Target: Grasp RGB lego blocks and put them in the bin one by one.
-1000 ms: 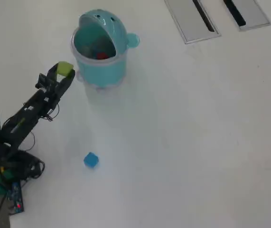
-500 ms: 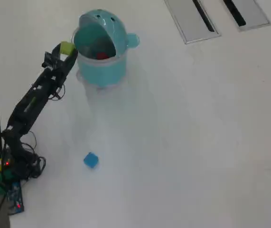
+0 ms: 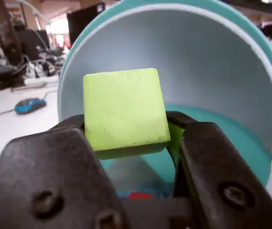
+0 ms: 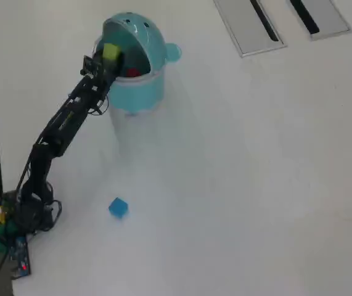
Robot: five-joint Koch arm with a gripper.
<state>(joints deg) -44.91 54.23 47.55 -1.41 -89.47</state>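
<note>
Wrist view, grip: the fingers point(image 3: 126, 143) are clenched on the green block point(image 3: 125, 110), which sits high between them, much of it standing above the tips
Wrist view, place: block held in front of the open mouth of the bin point(image 3: 212, 71), the raised lid curving behind it; a red patch point(image 3: 140, 195) shows low down inside, likely the red block
Wrist view, risk: the hold looks shallow, so a jolt could tip the block out early; I judge the lid close enough that a push forward might knock it
Wrist view, only here: how the block sits in the fingers, and the bin's inner wall; clutter on a far desk too, a blue mouse point(image 3: 29, 105) among it
Overhead view, place: arm point(image 4: 65, 123) stretched up from its base at lower left, green block point(image 4: 110, 51) over the left part of the bin's point(image 4: 140, 91) opening
Overhead view, risk: the block hangs near the rim, not the middle; let go here, it could strike the rim and bounce onto the surface point(image 4: 243, 185); the arm also lies close to the bin's side and could shove it
Overhead view, only here: the blue block point(image 4: 118, 207) lying well apart from the bin, not yet collected; red point(image 4: 132, 72) seen inside the bin; two grey panels point(image 4: 249, 24) at the top edge
</note>
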